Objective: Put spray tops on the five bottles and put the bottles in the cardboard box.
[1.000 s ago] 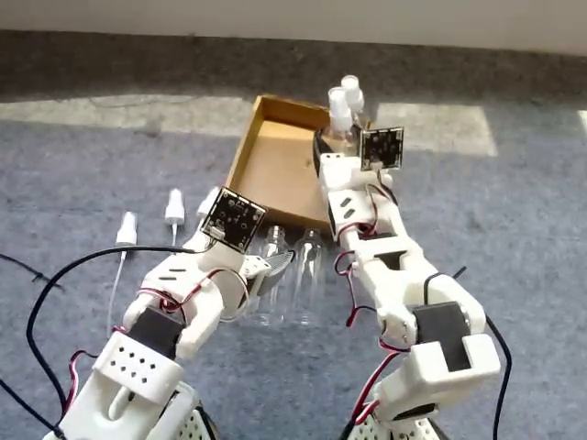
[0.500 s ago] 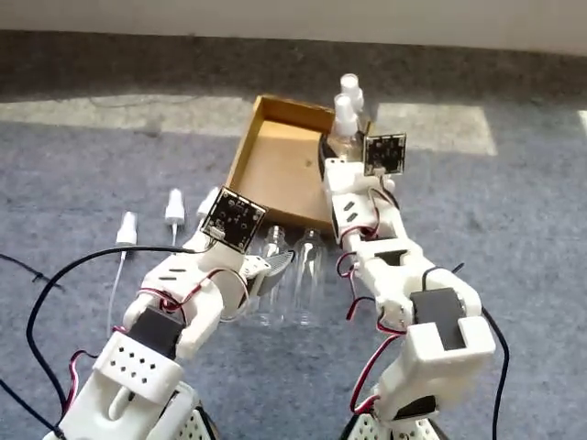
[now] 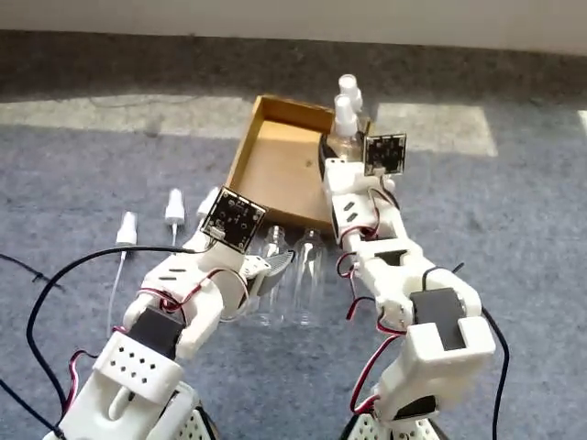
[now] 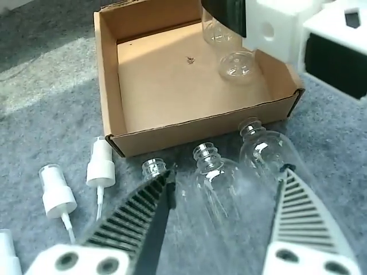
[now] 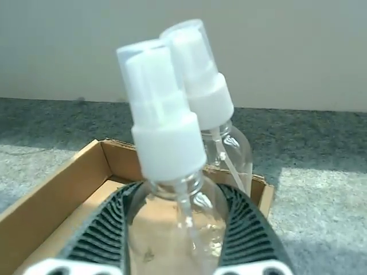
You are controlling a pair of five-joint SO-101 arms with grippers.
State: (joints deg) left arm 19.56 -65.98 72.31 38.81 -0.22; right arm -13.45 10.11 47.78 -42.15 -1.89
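My right gripper (image 5: 174, 200) is shut on a clear bottle (image 5: 172, 223) with a white spray top, held upright over the far right corner of the cardboard box (image 3: 275, 165). A second capped bottle (image 3: 349, 90) stands just behind it at the box's far edge. Three uncapped bottles lie on the carpet in front of the box, among them one (image 4: 217, 175) between my left gripper's open jaws and another (image 4: 268, 150) beside it. My left gripper (image 4: 221, 200) hovers over them, holding nothing. Loose spray tops (image 4: 100, 166) (image 4: 55, 196) lie to the left.
Grey carpet (image 3: 514, 211) covers the whole surface. The right arm (image 3: 394, 266) stretches along the box's right side. A black cable (image 3: 37, 302) loops beside the left arm's base. A pale wall runs along the far edge.
The right arm barely shifted the capped bottle, then held still. The left arm has not moved.
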